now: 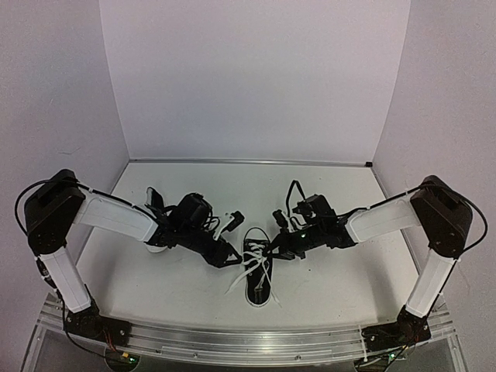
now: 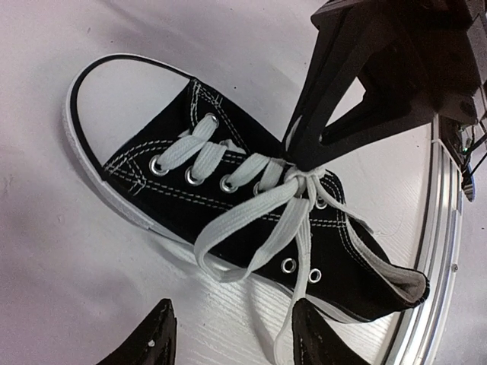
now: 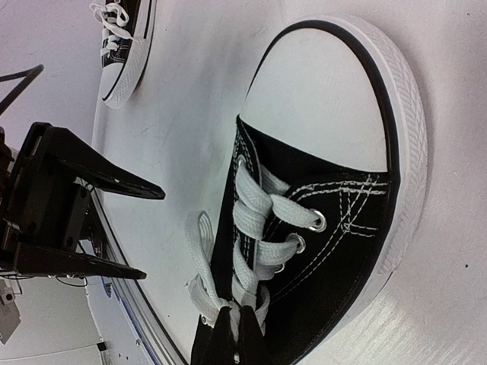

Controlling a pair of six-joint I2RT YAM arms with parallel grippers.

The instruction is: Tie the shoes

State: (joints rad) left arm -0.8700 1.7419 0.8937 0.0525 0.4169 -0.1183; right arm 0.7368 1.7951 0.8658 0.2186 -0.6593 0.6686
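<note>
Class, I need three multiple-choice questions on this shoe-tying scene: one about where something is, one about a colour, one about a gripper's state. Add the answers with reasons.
1. Where does the shoe with loose laces lie?
A. Between the left gripper and the right gripper
B. Against the back wall
C. At the far right corner

2. What colour is its toe cap?
A. Red
B. Black
C. White

3. What is the right gripper doing?
A. Standing wide open above the table
B. Pinching the laces
C. Clamping the sole

Answers:
1 A, the top view shows it between both arms' tips.
2 C, the left wrist view shows a white cap.
3 B, its fingers meet on the laces over the shoe's middle.
</note>
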